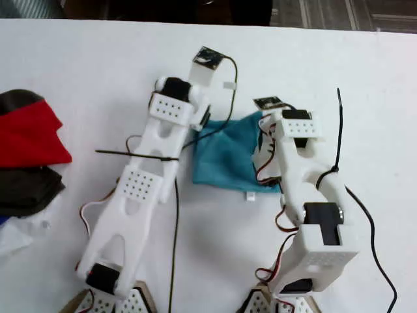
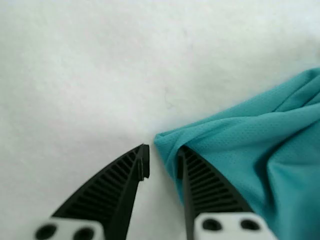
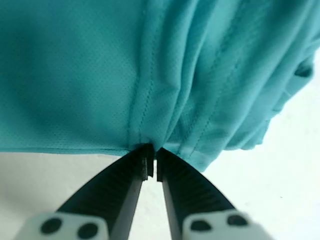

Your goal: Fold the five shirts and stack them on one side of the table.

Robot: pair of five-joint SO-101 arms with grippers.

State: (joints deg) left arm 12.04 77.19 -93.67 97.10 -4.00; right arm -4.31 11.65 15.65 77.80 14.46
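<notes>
A teal shirt (image 1: 225, 156) lies bunched on the white table (image 1: 98, 59) between the two arms. My left gripper (image 2: 162, 155) is open at the shirt's left corner. The teal shirt's corner (image 2: 167, 142) rests over the tip of one finger (image 2: 192, 175), and the other finger lies on bare table. My right gripper (image 3: 151, 157) is shut on the teal shirt's (image 3: 75, 75) hem, at the shirt's right side, with folds of cloth running away from the pinch. In the high view both arms' wrists hang over the shirt's upper corners and hide the fingertips.
At the table's left edge lies a pile of other shirts: a red one (image 1: 29, 134), a black one (image 1: 26, 189) and a blue one (image 1: 13, 235). Black cables (image 1: 339, 143) trail by the arms. The table's far edge runs along the top.
</notes>
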